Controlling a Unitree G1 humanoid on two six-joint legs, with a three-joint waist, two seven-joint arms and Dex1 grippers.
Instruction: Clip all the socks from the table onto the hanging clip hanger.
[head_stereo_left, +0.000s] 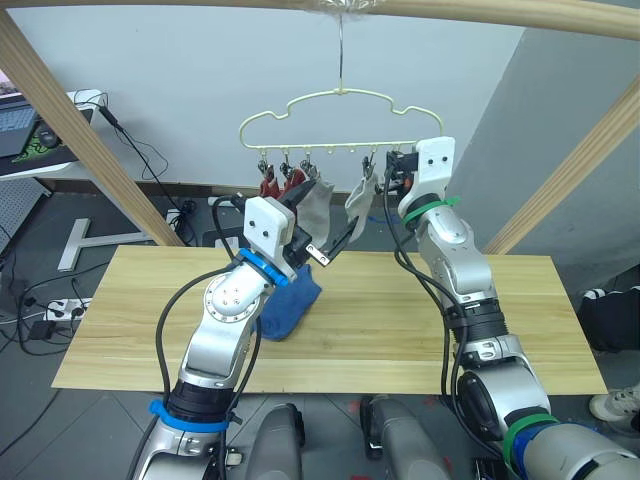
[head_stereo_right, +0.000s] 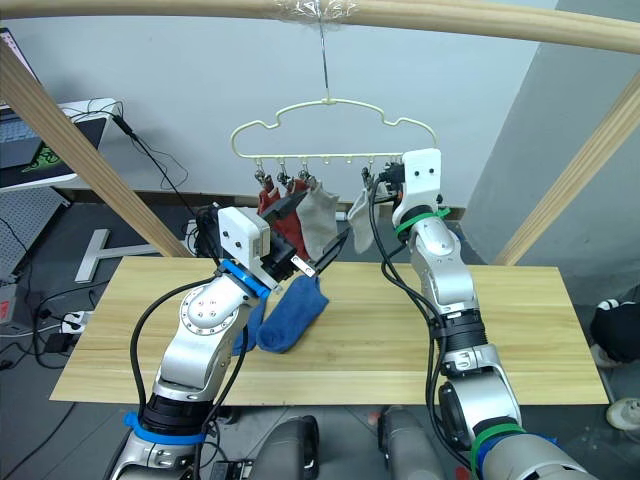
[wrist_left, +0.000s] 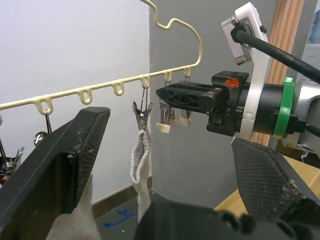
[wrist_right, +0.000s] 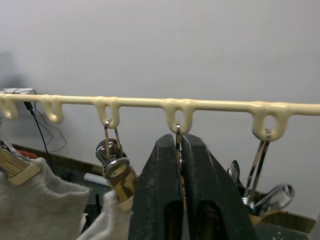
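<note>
Socks first, from my left: two rust red socks (head_stereo_left: 278, 187) and two light grey socks (head_stereo_left: 316, 203) already hang from the clip hanger (head_stereo_left: 340, 125), while two blue socks lie on the tabletop (head_stereo_left: 400, 320). My left pincer (head_stereo_left: 325, 247) is raised below the hanger, spread wide and holding nothing, I judge so it can go for one of those blue socks. My right pincer (wrist_right: 181, 165) is squeezed shut on a clip (wrist_right: 178, 134), probably to open it for the next sock.
</note>
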